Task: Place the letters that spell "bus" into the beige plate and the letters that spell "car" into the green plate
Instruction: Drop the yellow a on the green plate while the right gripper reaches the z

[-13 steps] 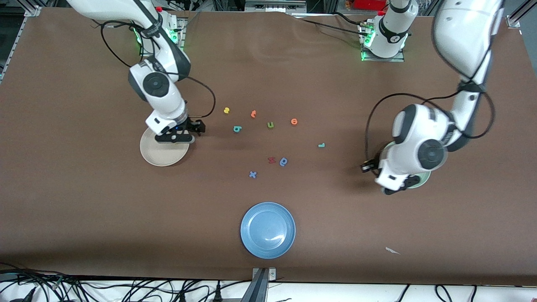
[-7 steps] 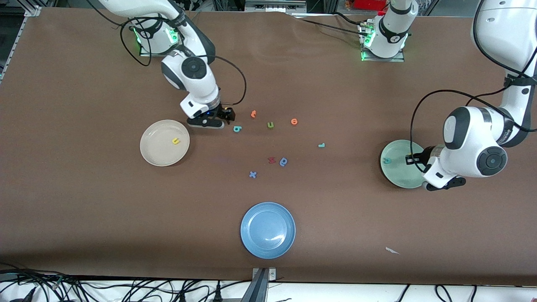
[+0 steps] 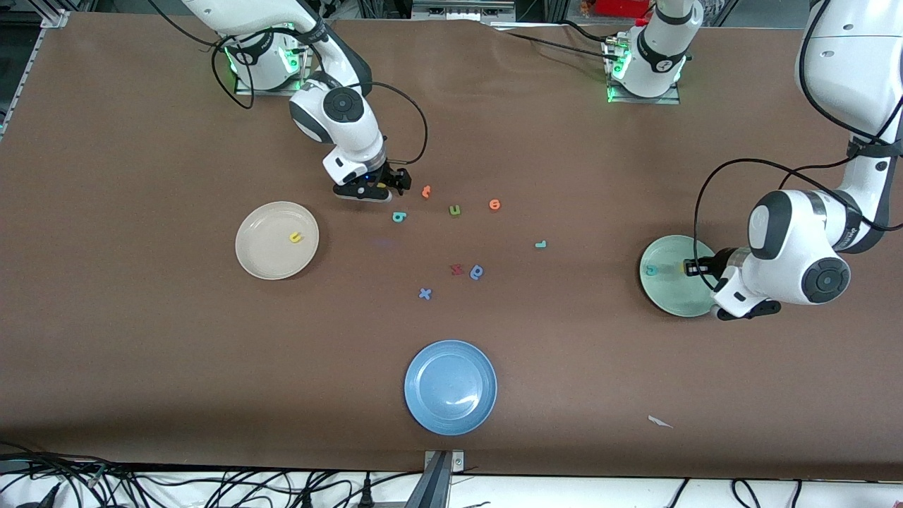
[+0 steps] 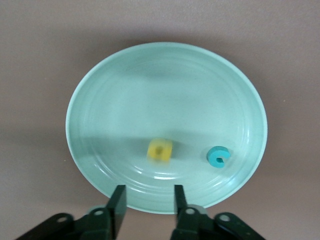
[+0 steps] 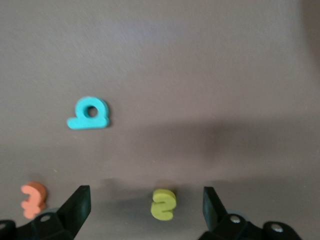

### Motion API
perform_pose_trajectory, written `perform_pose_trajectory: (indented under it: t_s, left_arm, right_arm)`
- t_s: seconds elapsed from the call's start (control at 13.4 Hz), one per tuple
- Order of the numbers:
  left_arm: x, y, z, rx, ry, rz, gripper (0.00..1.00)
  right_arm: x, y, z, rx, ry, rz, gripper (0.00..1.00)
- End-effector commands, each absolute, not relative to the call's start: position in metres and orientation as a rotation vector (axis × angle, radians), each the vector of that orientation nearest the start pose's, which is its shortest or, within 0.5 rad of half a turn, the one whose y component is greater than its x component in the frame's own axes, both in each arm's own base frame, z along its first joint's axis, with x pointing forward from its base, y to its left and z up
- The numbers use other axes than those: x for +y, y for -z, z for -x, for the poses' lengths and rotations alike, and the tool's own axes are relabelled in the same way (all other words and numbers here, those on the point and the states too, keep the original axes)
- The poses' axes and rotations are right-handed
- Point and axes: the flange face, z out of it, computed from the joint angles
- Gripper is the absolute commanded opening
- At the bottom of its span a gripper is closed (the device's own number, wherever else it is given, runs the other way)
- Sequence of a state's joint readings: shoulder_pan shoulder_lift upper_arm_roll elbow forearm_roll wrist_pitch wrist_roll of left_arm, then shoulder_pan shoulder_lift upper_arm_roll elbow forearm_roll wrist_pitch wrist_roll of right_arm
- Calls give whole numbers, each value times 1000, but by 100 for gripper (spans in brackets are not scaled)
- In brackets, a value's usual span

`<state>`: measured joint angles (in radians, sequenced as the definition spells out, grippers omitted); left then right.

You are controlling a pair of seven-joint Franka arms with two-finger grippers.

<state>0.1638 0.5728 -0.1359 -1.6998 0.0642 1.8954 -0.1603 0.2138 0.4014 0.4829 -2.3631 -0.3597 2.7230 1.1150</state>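
My left gripper (image 3: 695, 269) (image 4: 148, 200) hangs open over the green plate's (image 3: 663, 300) (image 4: 165, 90) edge, nothing between its fingers. In that plate lies the teal "c", and the yellow "a" (image 3: 683, 267) (image 4: 160, 150) is falling into it. My right gripper (image 3: 377, 189) (image 5: 145, 205) is open, low over the table, straddling the yellow "s" (image 5: 164, 203) without touching it. The teal "b" (image 3: 399, 216) (image 5: 89, 114) lies close by. The beige plate (image 3: 264, 255) holds the yellow "u" (image 3: 295, 238). The teal "r" (image 3: 540, 244) lies mid-table.
Two orange letters (image 3: 426, 191) (image 3: 494, 204) and a green "u" (image 3: 455, 209) lie beside the right gripper. A red letter (image 3: 456, 269), a blue round letter (image 3: 477, 271) and a blue "x" (image 3: 425, 293) sit mid-table. A blue plate (image 3: 450, 386) stands nearest the front camera.
My right gripper left the beige plate, with the "u" lying in it, and came over the "s". My left gripper swung to the green plate's edge and opened; the "a" is now falling into the plate.
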Motion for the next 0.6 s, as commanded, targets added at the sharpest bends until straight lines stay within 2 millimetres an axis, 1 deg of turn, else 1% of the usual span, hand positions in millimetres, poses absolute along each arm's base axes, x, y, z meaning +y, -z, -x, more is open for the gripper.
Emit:
perform_pose_trajectory:
  t_s: [0.0,0.07,0.3,0.37,0.45,0.52]
  left_arm:
    - [20,-268,-637,-216,-508,3080,99]
    - [5,-279,-640,-225,-479,3086,99]
    - [-72,-292,-637,-360,-463,3092,99]
    - [-95,-299,-635,-384,-454,3099,99]
    - [-121,-303,-629,-423,-461,3106,99]
    - [-141,-306,-626,-487,-469,3110,99]
  right_arm:
    - [339,-176,-362,210,-17,3083,99]
    - [338,-175,-361,211,-20,3083,99]
    - [339,-175,-360,207,-15,3080,94]
    - [339,-175,-360,200,-12,3077,92]
    - [340,-173,-359,198,-16,3076,89]
    - [340,-172,-359,198,-17,3073,88]
